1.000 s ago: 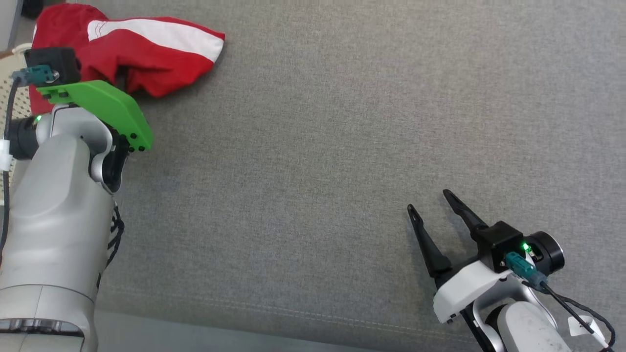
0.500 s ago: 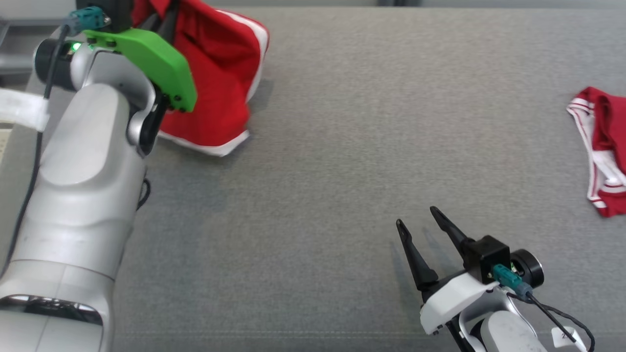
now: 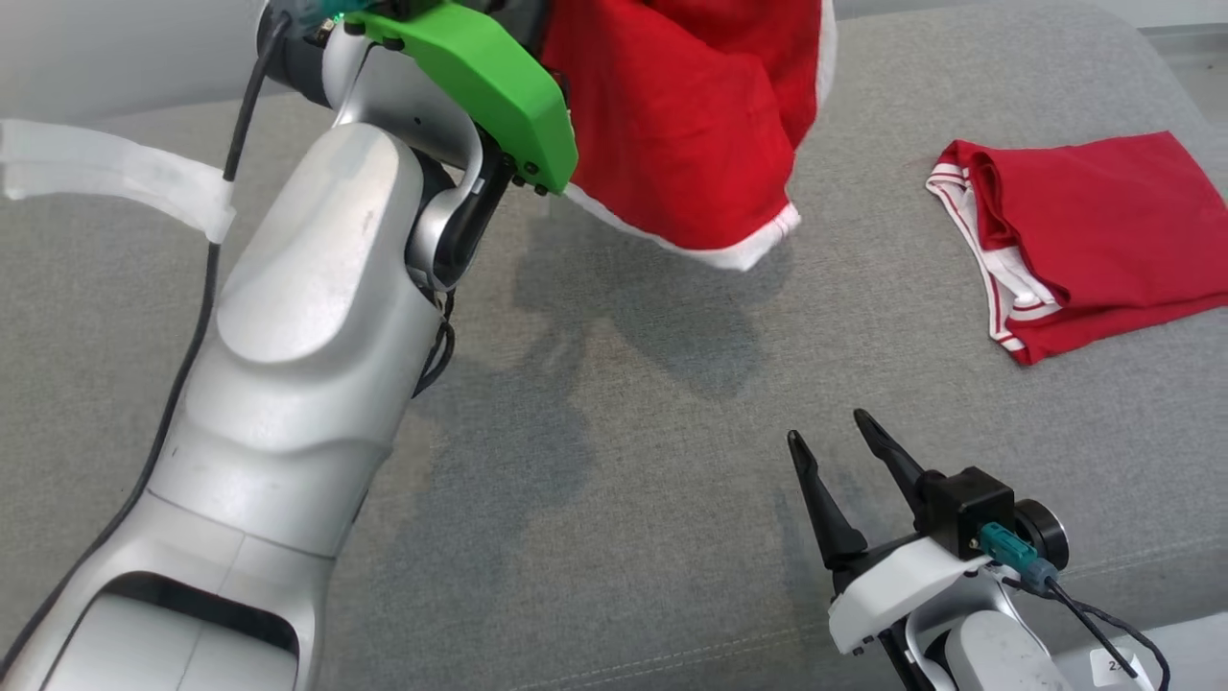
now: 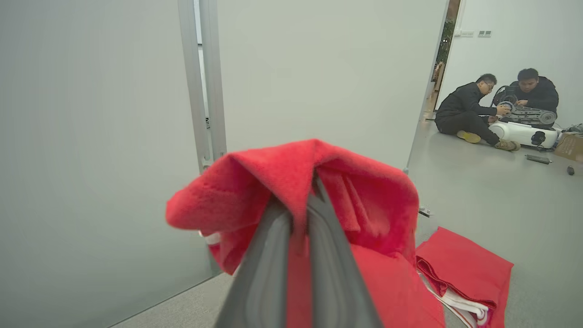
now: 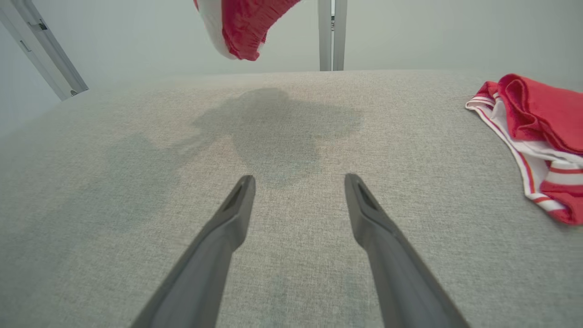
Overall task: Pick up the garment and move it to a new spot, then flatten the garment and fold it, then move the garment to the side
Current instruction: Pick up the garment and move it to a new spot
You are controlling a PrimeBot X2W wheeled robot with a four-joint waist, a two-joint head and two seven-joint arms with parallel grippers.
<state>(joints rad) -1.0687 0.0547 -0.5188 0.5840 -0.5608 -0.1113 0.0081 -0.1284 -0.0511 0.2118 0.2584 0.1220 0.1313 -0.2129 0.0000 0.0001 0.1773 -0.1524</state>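
Observation:
The garment (image 3: 691, 125) is red with a white hem and hangs bunched in the air above the grey padded surface (image 3: 624, 432), casting a shadow on it. In the left wrist view my left gripper (image 4: 298, 205) is shut on a fold of the garment (image 4: 273, 182), which drapes over both fingers. In the head view that arm's green wrist mount (image 3: 480, 77) sits at the upper left, next to the cloth. My right gripper (image 3: 827, 429) stands open low at the right with nothing between its fingers (image 5: 299, 179). The garment's hem (image 5: 237, 27) dangles well above and beyond it.
A second red garment with white stripes (image 3: 1084, 230) lies folded on the surface at the right (image 5: 537, 118). Pale wall panels stand behind the surface. Two people (image 4: 496, 109) sit on the floor far off in the left wrist view.
My left gripper has lifted the garment off the surface and carried it rightward. The head camera has swung right, bringing the folded garment into view. The right gripper has stayed open.

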